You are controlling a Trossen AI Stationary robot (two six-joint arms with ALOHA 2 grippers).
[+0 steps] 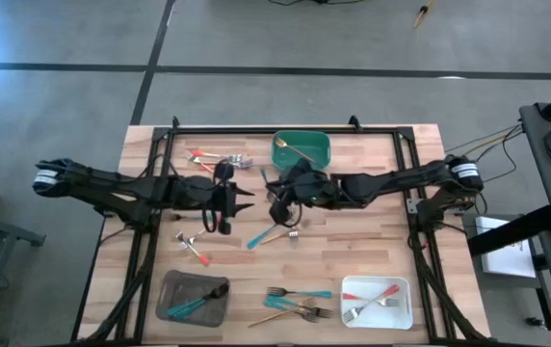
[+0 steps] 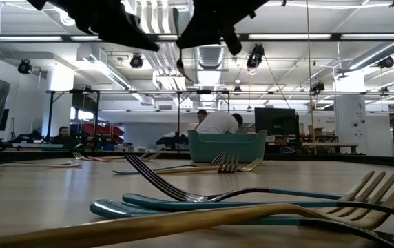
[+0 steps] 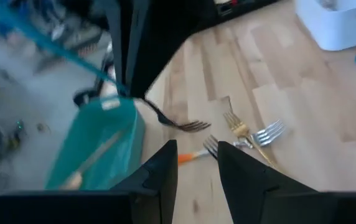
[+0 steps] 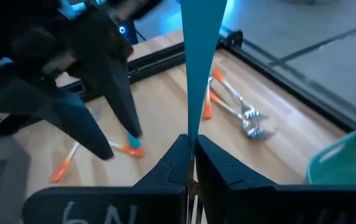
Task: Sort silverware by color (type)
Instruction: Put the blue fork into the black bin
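Note:
My right gripper [image 4: 192,140] hangs above the middle of the table, shut on a teal-handled fork [image 3: 184,124]. The fork's handle [image 4: 200,56] sticks out past the fingers. Just to its left, my left gripper [image 1: 248,200] stands open with nothing between its fingers [image 3: 165,168], its tips toward the right gripper. More silverware lies flat on the table: red-handled pieces [image 1: 208,159] at the back left, another [image 1: 195,248] nearer, a teal fork [image 1: 271,234], and teal and gold forks [image 1: 300,304] at the front. My right gripper pinches the fork between its two fingers on the teal handle [image 4: 193,127], at the end next to the dark neck [image 3: 159,115]. The fingers lie across the fork. It is lifted clear of the table, with the tines slanting down on one side and the handle slanting up on the other.
A green tray [image 1: 314,159] with a gold fork in it stands at the back centre. At the front left, a grey tray [image 1: 171,289] holds teal pieces. At the front right, a white tray [image 1: 401,313] holds a red-handled fork. The two arms nearly meet over the table's middle.

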